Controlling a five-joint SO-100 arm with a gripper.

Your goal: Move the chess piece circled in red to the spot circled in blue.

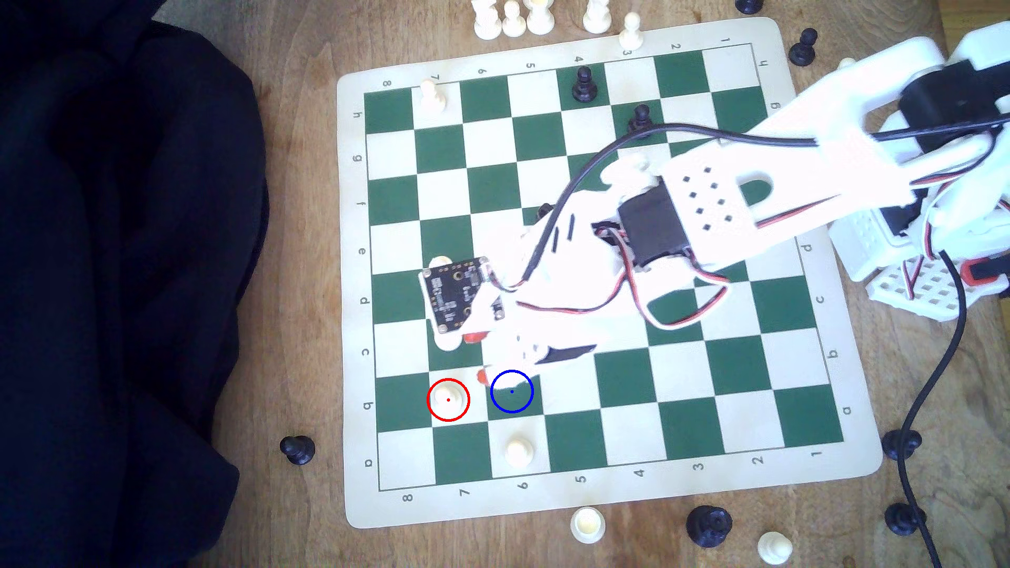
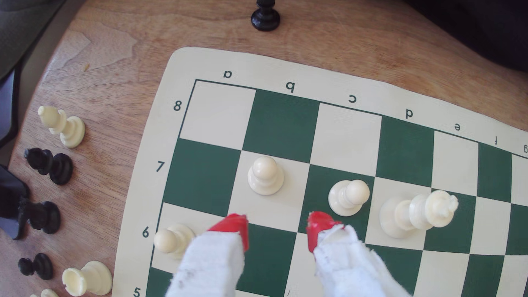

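**Open gripper poised short of the pawn**

The gripper (image 2: 275,231) has its red-tipped fingers (image 2: 233,225) partly open with nothing between them, a gap suited to straddling a small piece. Just ahead of the tips, in line with that gap, the pawn (image 2: 265,175) stands upright on its cream square, untouched. The blue-ringed square (image 1: 512,401) lies just beside the fingertips, so the carry should be short. Beyond the pawn, the board's edge (image 2: 200,60) and a lone black piece (image 2: 265,17) lie well clear.
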